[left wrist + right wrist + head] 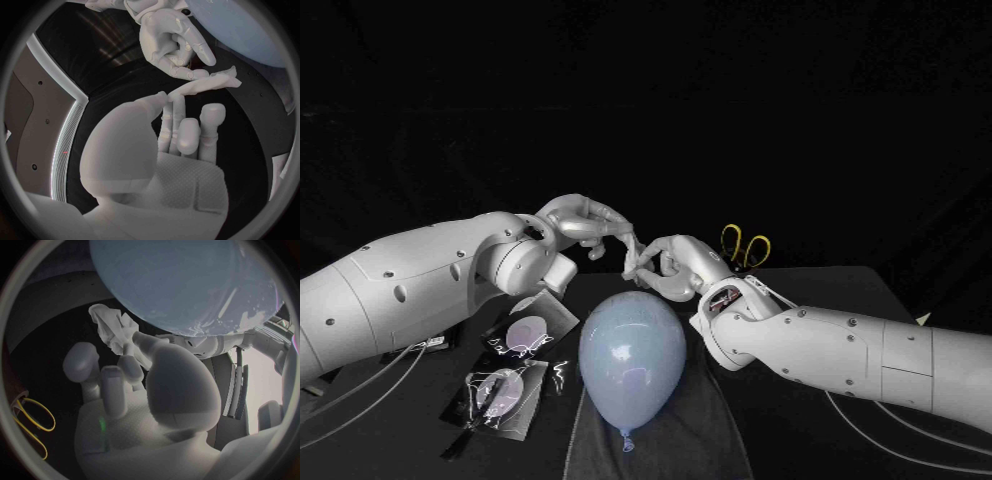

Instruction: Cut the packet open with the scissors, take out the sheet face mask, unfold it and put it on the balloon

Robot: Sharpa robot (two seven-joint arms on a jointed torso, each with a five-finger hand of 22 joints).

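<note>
The pale blue balloon point(633, 353) lies lengthwise on a dark cloth at the table's middle, knot toward me. Just beyond its far end my two hands meet. My left hand point(594, 224) pinches the folded white sheet face mask point(209, 84); my right fingers are at its hanging part, still open. In the right wrist view the mask point(110, 328) is a crumpled white strip at my fingertips, close to the balloon point(181, 285). The yellow-handled scissors point(746, 247) stand handles up behind my right hand.
Two opened clear packets point(519, 338) point(499, 394) lie on the table to the left of the balloon. Cables trail along both front corners. The dark cloth point(678, 440) runs under the balloon to the front edge.
</note>
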